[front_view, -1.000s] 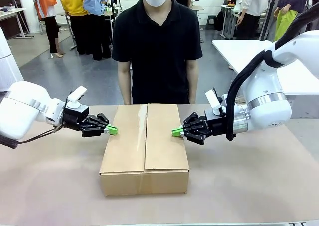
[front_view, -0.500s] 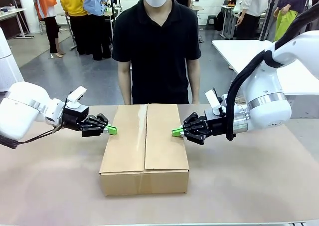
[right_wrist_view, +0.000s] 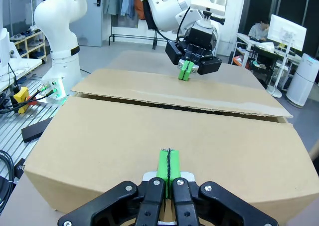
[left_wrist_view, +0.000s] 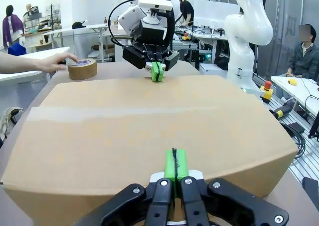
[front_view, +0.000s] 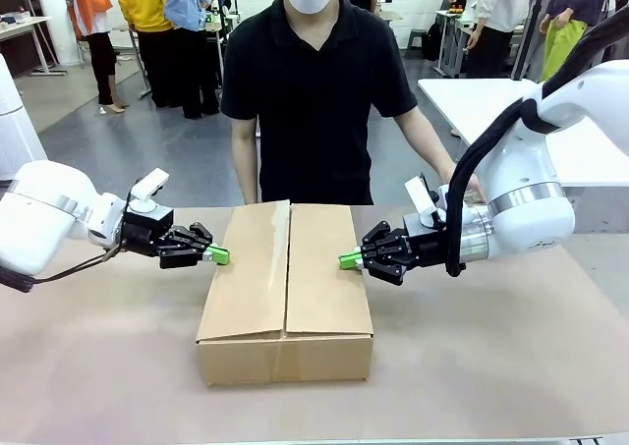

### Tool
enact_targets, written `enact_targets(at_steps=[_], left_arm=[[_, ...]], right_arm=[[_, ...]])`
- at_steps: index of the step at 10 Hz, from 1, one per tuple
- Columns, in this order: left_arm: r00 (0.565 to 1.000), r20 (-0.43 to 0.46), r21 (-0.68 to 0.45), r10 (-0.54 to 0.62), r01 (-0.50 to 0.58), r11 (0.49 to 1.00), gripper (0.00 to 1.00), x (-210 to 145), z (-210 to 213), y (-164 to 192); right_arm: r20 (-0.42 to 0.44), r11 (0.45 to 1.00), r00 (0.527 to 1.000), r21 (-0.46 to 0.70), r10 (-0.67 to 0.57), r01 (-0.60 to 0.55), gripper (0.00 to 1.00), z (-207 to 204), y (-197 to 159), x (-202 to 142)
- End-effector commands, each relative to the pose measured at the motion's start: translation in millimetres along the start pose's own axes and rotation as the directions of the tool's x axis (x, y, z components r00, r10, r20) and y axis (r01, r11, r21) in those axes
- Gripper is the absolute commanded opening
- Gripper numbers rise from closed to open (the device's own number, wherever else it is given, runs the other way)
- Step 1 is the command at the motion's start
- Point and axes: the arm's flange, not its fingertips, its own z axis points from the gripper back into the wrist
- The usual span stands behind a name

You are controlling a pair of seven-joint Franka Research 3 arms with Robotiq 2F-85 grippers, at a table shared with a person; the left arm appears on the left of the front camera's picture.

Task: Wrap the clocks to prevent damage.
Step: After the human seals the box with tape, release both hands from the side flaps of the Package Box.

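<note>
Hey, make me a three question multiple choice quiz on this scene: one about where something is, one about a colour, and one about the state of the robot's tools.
1. Where is the roll of tape?
A. On top of the cardboard box
B. On the table beyond the box, by the person's hand
C. Held in the left tool

2. What colour are the pads on the tools?
A. Red
B. Green
C. Blue

3. How do the left tool and the right tool stand?
A. Both shut
B. Both open
C. Left open, right shut

Answers:
1 B: the left wrist view shows the roll on the table past the box, with the hand at it.
2 B: the pads are bright green in every view.
3 A: each pair of pads is pressed together with nothing between.
</note>
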Motion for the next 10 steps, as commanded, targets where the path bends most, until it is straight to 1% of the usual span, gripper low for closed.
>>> enact_targets(at_steps=[1,10], left_arm=[[1.000,-0.009,0.004,0.001,-0.001,1.000,0.00,-1.6,-1.5,1.1],[1.000,-0.009,0.004,0.001,-0.001,1.000,0.00,-1.6,-1.5,1.1]], right_arm=[[-0.005,1.000,1.000,-0.003,-0.003,0.003,0.01,-1.4,0.9,-3.3],[-0.005,1.000,1.000,-0.003,-0.003,0.003,0.01,-1.4,0.9,-3.3]])
